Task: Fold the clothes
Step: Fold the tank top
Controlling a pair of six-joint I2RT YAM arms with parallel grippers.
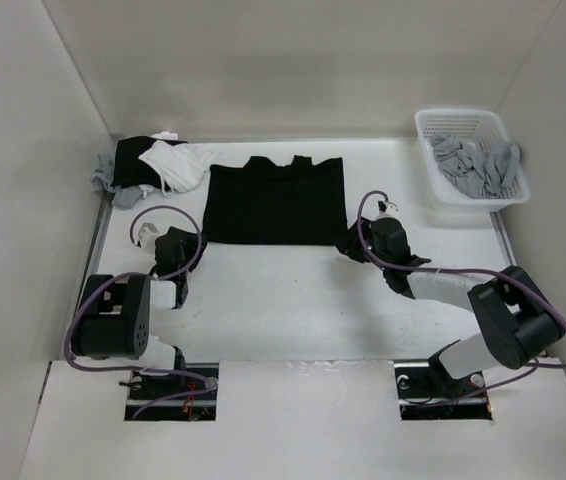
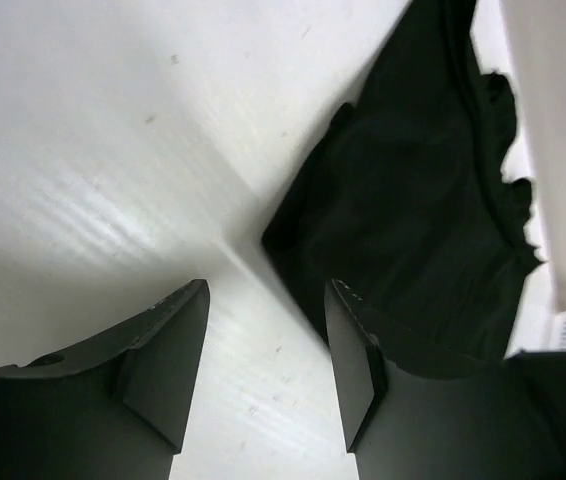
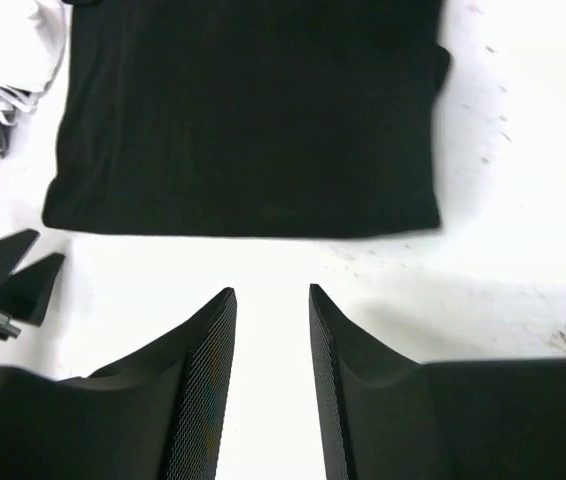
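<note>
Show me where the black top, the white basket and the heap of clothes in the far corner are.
black top [image 1: 275, 205], top external view, middle of its body.
white basket [image 1: 468, 203], top external view, its near wall.
heap of garments [image 1: 171, 165], top external view, the white piece on top.

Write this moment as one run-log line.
black top: flat, ungripped | left gripper: open, empty, beside near-left corner | right gripper: open, empty, beside near-right corner

The plain black soft-fabric top [image 1: 275, 203] lies flat on the white table [image 1: 293, 300], rear centre; a white-black-and-grey heap of garments [image 1: 153, 165] sits just beside its rear left corner, a white plastic basket [image 1: 433, 125] holding light grey garments [image 1: 478, 165] stands well to its right, and the left gripper [image 2: 266, 290] and right gripper [image 3: 271, 292] are at its near corners.
</note>
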